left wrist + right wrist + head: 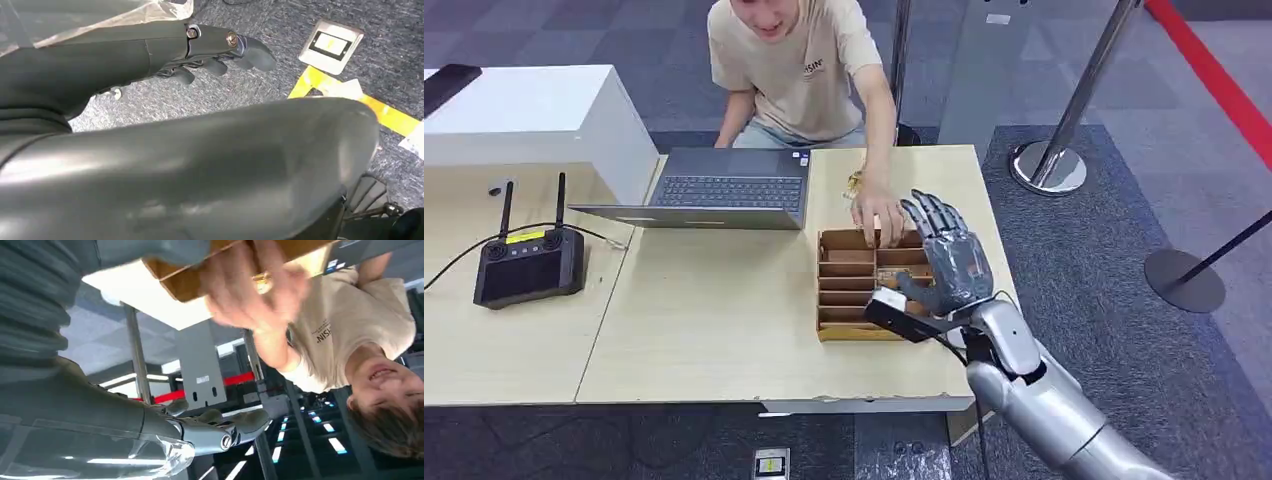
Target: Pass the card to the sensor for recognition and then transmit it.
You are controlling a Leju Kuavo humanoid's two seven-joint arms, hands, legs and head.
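Silver and grey, the right robot hand (949, 260) hangs over the right side of a brown compartmented cardboard tray (845, 300) on the pale wooden counter (714, 320), its fingers spread and holding nothing. A person in a beige T-shirt (799, 70) leans across from the far side, a hand (876, 212) on the tray's far edge, just beside the robot's fingertips. A patterned card can be made out in one of the tray's slots. Behind the tray stands an open grey laptop (724, 188); on the adjoining counter to the left lies a black handheld controller (529, 265) with two antennas. The left robot hand (220, 52) hangs low over grey carpet, fingers loosely extended and gripping nothing, near a floor socket plate (331, 46) and yellow tape (350, 102).
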